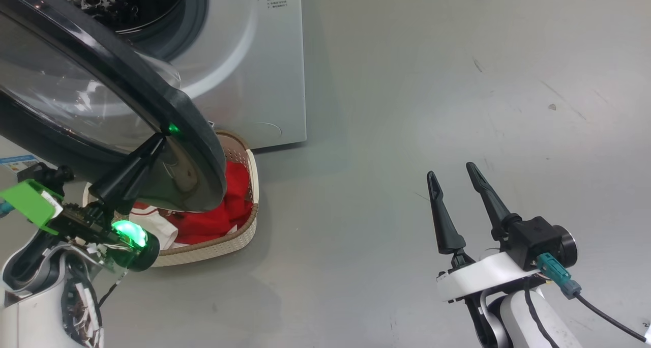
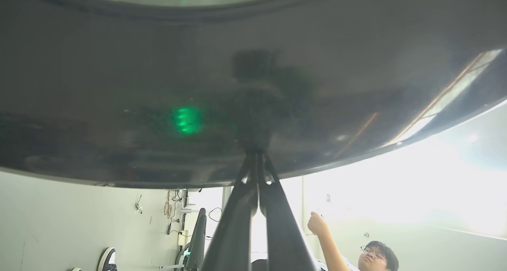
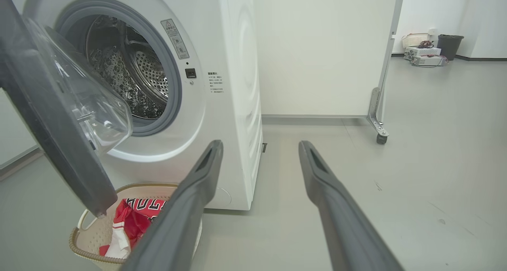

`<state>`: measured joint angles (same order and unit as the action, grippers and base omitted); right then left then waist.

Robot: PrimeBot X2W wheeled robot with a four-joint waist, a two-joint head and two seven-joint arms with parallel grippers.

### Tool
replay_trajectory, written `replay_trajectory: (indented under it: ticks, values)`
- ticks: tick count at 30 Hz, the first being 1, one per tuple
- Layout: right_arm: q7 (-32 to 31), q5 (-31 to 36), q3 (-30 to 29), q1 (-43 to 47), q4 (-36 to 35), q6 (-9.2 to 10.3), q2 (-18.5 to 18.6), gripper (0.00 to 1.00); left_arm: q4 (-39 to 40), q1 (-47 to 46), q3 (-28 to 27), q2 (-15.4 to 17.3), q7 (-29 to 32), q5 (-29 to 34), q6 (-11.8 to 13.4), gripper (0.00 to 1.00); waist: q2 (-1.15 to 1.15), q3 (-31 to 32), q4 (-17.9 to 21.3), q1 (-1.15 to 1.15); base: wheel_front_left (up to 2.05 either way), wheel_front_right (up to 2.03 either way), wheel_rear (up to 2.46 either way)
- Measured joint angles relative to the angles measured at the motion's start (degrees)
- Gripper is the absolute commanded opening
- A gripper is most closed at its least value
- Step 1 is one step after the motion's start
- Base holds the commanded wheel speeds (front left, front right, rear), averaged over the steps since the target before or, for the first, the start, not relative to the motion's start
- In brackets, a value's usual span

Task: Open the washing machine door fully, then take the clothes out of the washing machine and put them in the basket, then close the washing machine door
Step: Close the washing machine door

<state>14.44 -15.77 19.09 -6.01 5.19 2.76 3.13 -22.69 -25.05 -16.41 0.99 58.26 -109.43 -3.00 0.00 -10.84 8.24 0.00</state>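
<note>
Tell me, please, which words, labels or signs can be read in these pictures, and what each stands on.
"ULL": part of the dark-outlined white lettering on the red jersey in the cream perforated plastic basket; the rest is hidden.
Grey warning sticker with a triangle sign, on the big white front-loading washing machine: print too small to read.
Dark printed block on the washer's front: too small to read.

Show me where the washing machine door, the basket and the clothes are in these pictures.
the washing machine door (image 1: pixel 173 109), head view, on its black rim.
the basket (image 1: pixel 229 242), head view, on its cream front wall.
the clothes (image 1: pixel 226 210), head view, on the red fabric.
</note>
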Motion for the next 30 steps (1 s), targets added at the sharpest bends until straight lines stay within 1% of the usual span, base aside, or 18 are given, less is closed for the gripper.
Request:
replay_trajectory:
  ticks: [6, 11, 13, 18, 23, 24, 25, 28, 30]
  values:
    - [0.00, -0.42, -1.37, 0.72, -0.22, 0.43, -0.14, 1.00, -1.23, 0.06, 1.16, 0.00, -1.75, -1.34, -1.38, 0.00, 0.00, 0.31, -0.14, 0.00, 0.00, 0.00, 0.00]
    - [0.00, -0.41, -3.37, 2.10, 0.13, 0.44, -0.24, 1.00, -1.48, 1.25, 3.59, -0.02, -1.86, -1.45, -2.89, 0.00, 0.00, 1.62, -0.89, 0.00, 0.00, 0.00, 0.00]
    - [0.00, -0.40, -4.30, 2.83, 0.19, 0.45, -0.32, 1.00, -1.42, 3.00, 4.33, -0.03, -1.86, -0.34, -3.45, 0.00, 0.00, 2.41, -1.23, 0.00, 0.00, 0.00, 0.00]
    - [0.00, -0.32, -6.32, 5.30, 0.68, 0.43, -0.15, 1.00, -0.64, 7.41, 5.59, 0.00, -2.27, 1.67, -3.91, 0.00, 0.00, 5.01, -2.12, 0.00, 0.00, 0.00, 0.00]
    - [0.00, -0.30, -7.57, 7.36, 0.42, 0.34, 0.44, 1.00, 1.82, 11.49, 6.39, 0.02, -4.02, 7.92, -3.94, 0.00, 0.00, 7.80, -3.20, 0.00, 0.00, 0.00, 0.00]
    - [0.00, -0.25, -7.84, 8.00, -0.12, 0.32, 0.44, 1.00, 3.96, 13.30, 5.95, 0.02, -5.48, 9.37, -3.94, 0.00, 0.00, 8.73, -3.77, 0.00, 0.00, 0.00, 0.00]
    - [0.00, -0.25, -7.84, 8.00, -0.12, 0.32, 0.44, 1.00, 3.96, 13.30, 5.95, 0.02, -5.48, 9.37, -3.94, 0.00, 0.00, 8.73, -3.77, 0.00, 0.00, 0.00, 0.00]
    - [0.00, -0.21, -8.05, 8.56, -0.98, -0.16, 0.42, 1.00, 9.45, 14.51, 4.56, 0.34, -8.08, 13.57, -3.94, 0.00, 0.00, 9.66, -4.82, 0.00, 0.00, 0.00, 0.00]
    - [0.00, 0.07, -8.18, 8.83, -1.43, -0.19, 0.37, 1.00, 13.23, 14.98, 3.86, 1.13, -10.03, 16.84, -3.94, 0.00, 0.00, 10.10, -5.49, 0.00, 0.00, 0.00, 0.00]
